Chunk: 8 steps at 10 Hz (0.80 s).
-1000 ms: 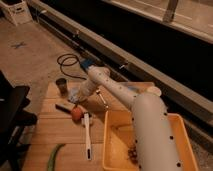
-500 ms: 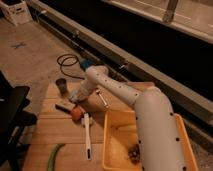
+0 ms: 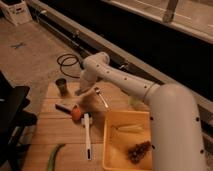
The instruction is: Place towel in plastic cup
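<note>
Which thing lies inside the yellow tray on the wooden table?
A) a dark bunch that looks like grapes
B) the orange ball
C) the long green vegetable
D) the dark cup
A: the dark bunch lies in the near corner of the yellow tray. The other three rest on the wood outside it. The gripper is at the far part of the table, beside the dark cup.

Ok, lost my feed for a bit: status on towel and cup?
Gripper low by the plastic cup, camera-right of it. Towel: cannot make it out. Cup upright on table. Orange object sits nearer camera, not between.
</note>
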{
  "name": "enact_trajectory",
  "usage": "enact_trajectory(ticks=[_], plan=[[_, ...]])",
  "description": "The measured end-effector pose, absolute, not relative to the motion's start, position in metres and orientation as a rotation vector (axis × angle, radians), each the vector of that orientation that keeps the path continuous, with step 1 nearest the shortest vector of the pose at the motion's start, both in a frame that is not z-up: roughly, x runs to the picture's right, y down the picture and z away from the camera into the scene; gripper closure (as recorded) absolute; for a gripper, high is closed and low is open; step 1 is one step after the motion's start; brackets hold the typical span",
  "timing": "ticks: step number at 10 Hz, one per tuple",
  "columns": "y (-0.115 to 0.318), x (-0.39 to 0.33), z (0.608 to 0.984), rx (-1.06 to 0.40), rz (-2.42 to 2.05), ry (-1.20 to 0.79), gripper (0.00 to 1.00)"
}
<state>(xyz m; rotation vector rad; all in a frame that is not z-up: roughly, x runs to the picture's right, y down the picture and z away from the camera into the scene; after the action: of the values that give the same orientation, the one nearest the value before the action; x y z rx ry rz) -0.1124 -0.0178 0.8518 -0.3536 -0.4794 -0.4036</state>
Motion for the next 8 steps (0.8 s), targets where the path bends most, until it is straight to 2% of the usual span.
enact_trajectory(ticks=[3, 8], plan=[[-0.046, -0.038, 0.816, -0.315, -0.359, -0.333, 1.00], [-0.062, 0.068, 0.785, -0.281, -0.233, -0.168, 1.00]])
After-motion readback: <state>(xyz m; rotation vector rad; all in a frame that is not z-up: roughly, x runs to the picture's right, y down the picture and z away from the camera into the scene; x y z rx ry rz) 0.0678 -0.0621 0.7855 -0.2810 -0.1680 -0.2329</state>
